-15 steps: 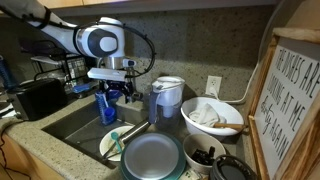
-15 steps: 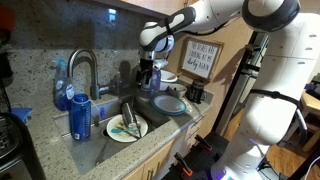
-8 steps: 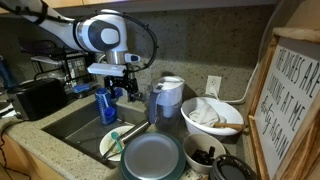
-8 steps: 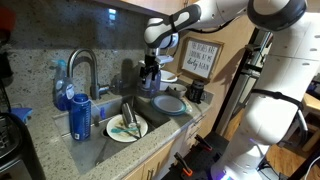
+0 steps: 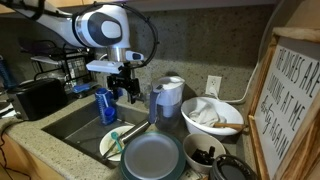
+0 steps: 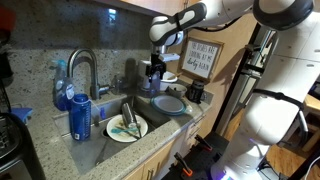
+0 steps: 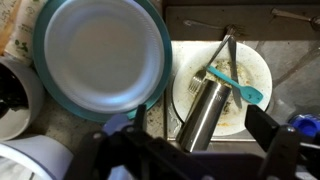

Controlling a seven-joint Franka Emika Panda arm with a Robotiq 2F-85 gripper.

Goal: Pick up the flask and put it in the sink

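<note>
Hovering over the counter edge of a kitchen sink (image 5: 72,122), the robot's gripper (image 5: 124,88) hangs high and holds nothing. In the wrist view its two dark fingers (image 7: 272,140) stand wide apart at the bottom of the picture with only empty space between them.

The stainless steel flask (image 7: 205,110) lies on its side inside the sink. It rests across a white plate (image 7: 255,70), with a teal spatula (image 7: 238,85) just beside it on that plate. By this layout the task looks essentially done.

The risks lie in how the flask rests. It is a smooth metal cylinder on a shallow, slick plate, so a knock could set it rolling off into the basin. If the gripper went down for another grasp, its fingers might catch the spatula or the plate rim and tip the plate.

Crowding is the other hazard. A teal-rimmed plate (image 7: 100,60) sits on the counter just beside the sink, and a water filter pitcher (image 5: 167,100) stands near the gripper. A blue water bottle (image 6: 80,118) stands in the sink. A careless sideways swing of the arm could strike any of them.
</note>
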